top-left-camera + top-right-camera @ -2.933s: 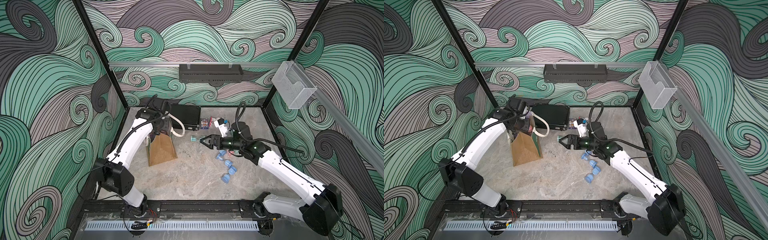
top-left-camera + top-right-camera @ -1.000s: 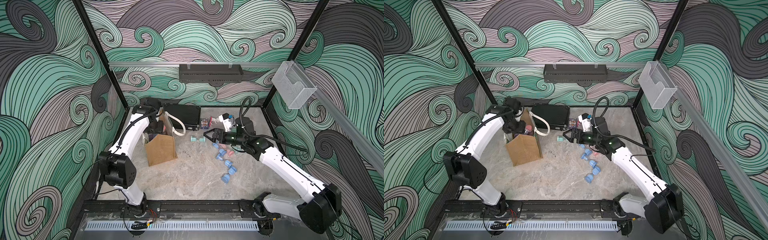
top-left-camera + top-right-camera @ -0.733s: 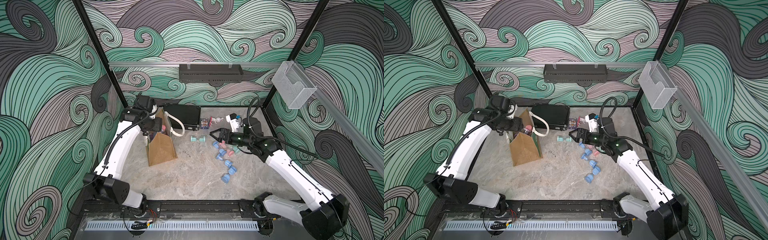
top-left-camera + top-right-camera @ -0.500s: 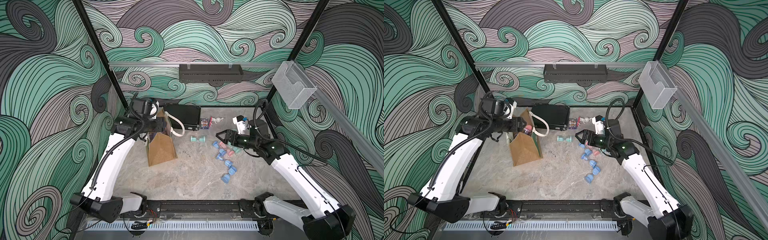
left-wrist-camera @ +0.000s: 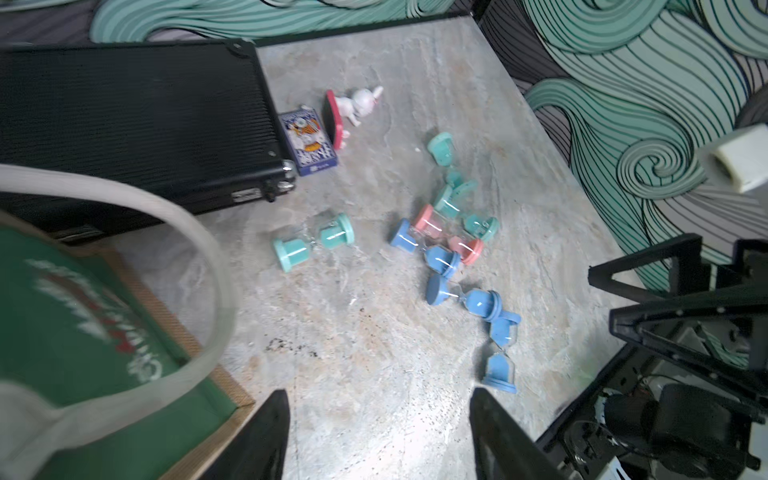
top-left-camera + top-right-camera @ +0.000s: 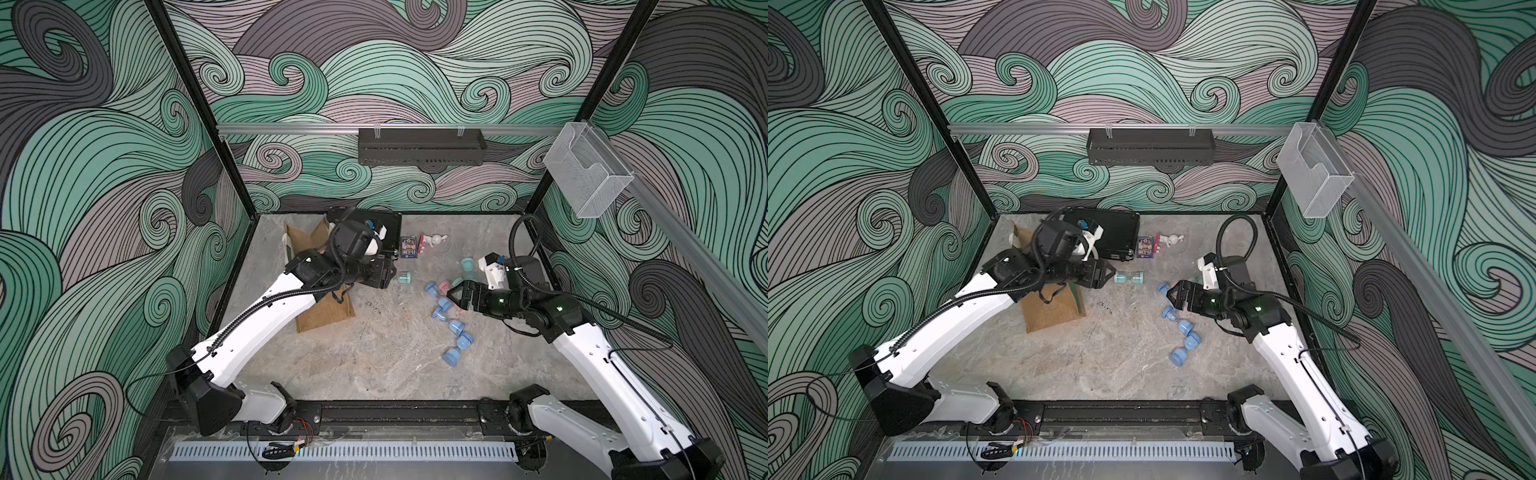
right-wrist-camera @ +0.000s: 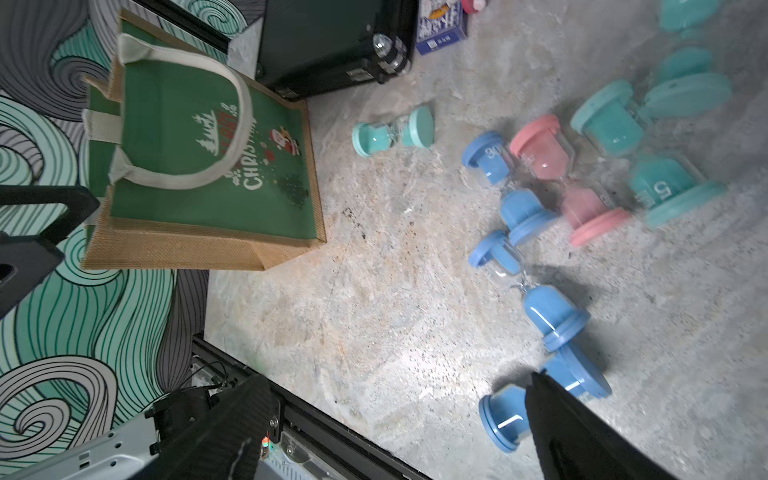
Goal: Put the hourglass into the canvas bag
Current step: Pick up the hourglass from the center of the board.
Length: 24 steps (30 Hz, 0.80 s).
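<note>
**Item 1, canvas bag** (image 6: 1054,311): burlap tote with a green printed panel (image 7: 208,166). It stands at the table's left rear, just beside the black case (image 6: 1113,232), partly under the left arm.

**Item 2, teal hourglass** (image 6: 1128,278): lies on its side on the marble table (image 6: 1121,365), outside the bag, between the bag and the other hourglasses.

**Item 3, left gripper** (image 6: 1108,275): jaws apart and empty, tips high above the table, well away from the teal hourglass (image 5: 313,247).

**Item 4, right gripper** (image 6: 1173,296): jaws wide apart and empty, above the loose blue, pink and teal hourglasses (image 7: 540,199).

**Item 5, card deck** (image 6: 1145,247) and **rabbit figurine** (image 6: 1171,240): beside the case.
</note>
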Motion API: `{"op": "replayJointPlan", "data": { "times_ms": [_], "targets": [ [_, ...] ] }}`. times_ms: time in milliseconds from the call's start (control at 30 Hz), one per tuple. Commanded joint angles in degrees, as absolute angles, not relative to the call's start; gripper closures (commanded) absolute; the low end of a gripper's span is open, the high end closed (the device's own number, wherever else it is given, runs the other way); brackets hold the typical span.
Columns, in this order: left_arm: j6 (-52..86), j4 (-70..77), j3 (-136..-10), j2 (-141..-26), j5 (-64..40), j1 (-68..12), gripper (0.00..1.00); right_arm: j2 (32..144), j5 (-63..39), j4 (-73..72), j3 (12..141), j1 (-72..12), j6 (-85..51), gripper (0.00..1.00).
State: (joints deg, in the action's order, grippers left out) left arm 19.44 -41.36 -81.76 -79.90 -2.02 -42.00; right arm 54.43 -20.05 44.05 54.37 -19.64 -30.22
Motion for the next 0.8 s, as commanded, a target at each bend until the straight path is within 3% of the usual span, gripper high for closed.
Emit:
{"op": "replayJointPlan", "data": {
  "times_ms": [0, 200, 767],
  "targets": [
    [21.47, -35.30, -81.66, -84.81, -2.07, -44.89, 0.32, 52.46, -17.11, 49.29, 52.79, -19.25, -30.59, 0.01],
    [25.44, -36.67, -83.94, -93.13, -4.79, -48.59, 0.32, 49.46, -13.50, 55.77, 52.21, -19.25, -33.01, 0.00],
    [12.76, -25.00, -78.89, -108.00, -3.10, -66.39, 0.33, 38.65, -6.71, 67.70, 48.24, -19.16, -39.41, 0.00]
  ]
}}
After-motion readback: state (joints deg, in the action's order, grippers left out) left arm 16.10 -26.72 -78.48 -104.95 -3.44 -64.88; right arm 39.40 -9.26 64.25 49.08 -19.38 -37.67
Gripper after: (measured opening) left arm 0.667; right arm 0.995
